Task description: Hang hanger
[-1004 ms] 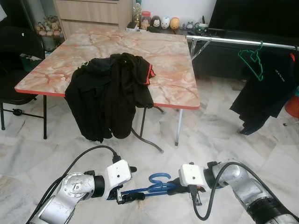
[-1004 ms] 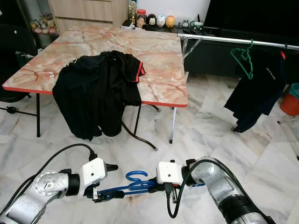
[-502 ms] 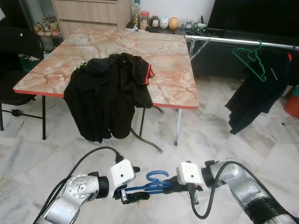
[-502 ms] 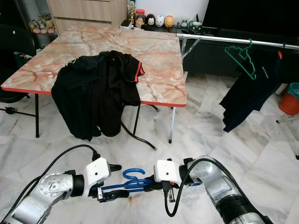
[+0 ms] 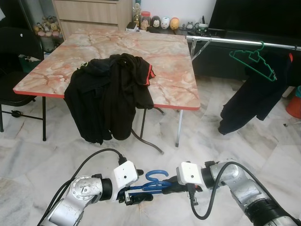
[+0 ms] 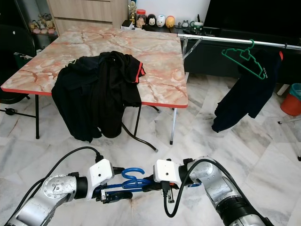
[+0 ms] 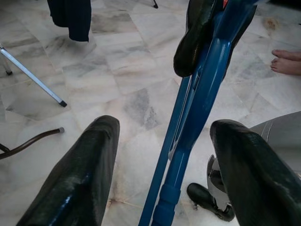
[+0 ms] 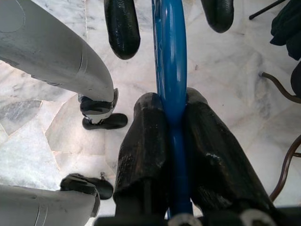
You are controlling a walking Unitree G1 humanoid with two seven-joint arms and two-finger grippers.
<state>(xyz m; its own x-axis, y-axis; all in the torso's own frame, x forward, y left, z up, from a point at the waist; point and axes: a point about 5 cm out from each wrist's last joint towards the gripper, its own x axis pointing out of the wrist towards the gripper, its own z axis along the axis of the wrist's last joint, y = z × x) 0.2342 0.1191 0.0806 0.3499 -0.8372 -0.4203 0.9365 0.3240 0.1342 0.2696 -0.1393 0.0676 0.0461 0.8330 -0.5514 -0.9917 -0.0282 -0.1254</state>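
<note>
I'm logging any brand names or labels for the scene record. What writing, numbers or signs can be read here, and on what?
No text can be read.
Black garment hanging from the rail: no print legible.
Jars and figurines behind the table: any labels are too small to read.
Blue hanger, held shut in the right gripper, with the left gripper open around it: no marking seen.

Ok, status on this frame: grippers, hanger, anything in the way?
Right gripper shut on blue plastic hanger. Left gripper open, fingers either side of it. Marble-top folding table stands ahead; metal clothes rail beyond, right.
</note>
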